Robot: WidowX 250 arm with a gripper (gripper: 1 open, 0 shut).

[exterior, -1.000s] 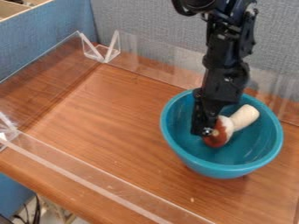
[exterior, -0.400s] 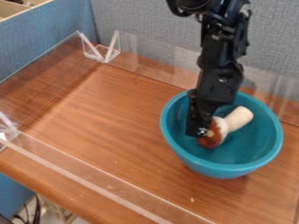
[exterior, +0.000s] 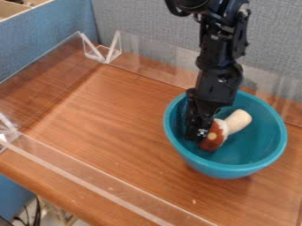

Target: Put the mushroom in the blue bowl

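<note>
Inside the deep teal-blue plastic bowl (exterior: 227, 139), the small orange-capped toy mushroom (exterior: 222, 131) lay slightly further left than before; the black gripper's (exterior: 200, 126) fingers' spread was unclear beside clear acrylic walls (exterior: 99, 45).

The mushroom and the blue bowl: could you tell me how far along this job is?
Nearly done. The mushroom already lies on its side inside the blue bowl, stem toward the far rim. The gripper is down inside the bowl beside the cap; whether its fingers have let go cannot be told. What appears left is lifting the arm clear.
</note>
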